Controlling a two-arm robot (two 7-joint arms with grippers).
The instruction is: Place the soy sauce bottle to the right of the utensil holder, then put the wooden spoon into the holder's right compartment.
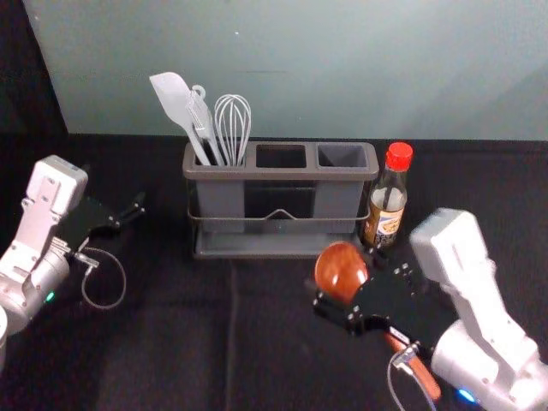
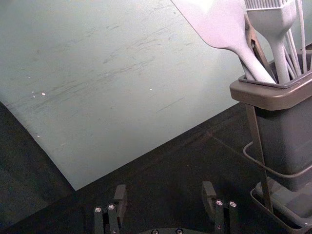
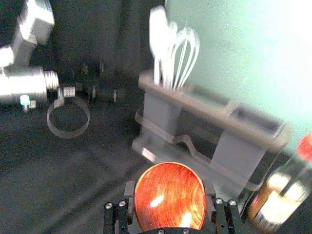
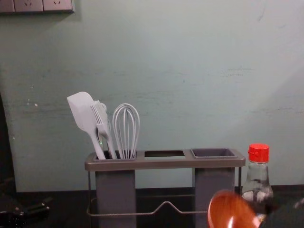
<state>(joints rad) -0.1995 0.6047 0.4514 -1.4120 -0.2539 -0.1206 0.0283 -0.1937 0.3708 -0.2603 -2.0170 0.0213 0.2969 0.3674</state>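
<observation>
The soy sauce bottle (image 1: 388, 201) with its red cap stands upright just right of the utensil holder (image 1: 281, 242). My right gripper (image 1: 342, 300) is shut on the wooden spoon (image 1: 341, 269), in front of the holder's right part; the bowl is up front and the handle trails back under the arm. In the right wrist view the spoon's bowl (image 3: 169, 195) sits between the fingers of the right gripper (image 3: 169, 200). The holder's right compartment (image 4: 213, 153) has nothing in it. My left gripper (image 1: 137, 210) is idle left of the holder, open in the left wrist view (image 2: 165, 195).
White utensils (image 4: 126, 130), a spatula, a brush and a whisk, stand in the holder's left compartment. A greenish wall (image 4: 166, 71) rises behind. Black cloth (image 1: 171, 342) covers the table, and a wall socket panel (image 4: 35, 4) is at the upper left.
</observation>
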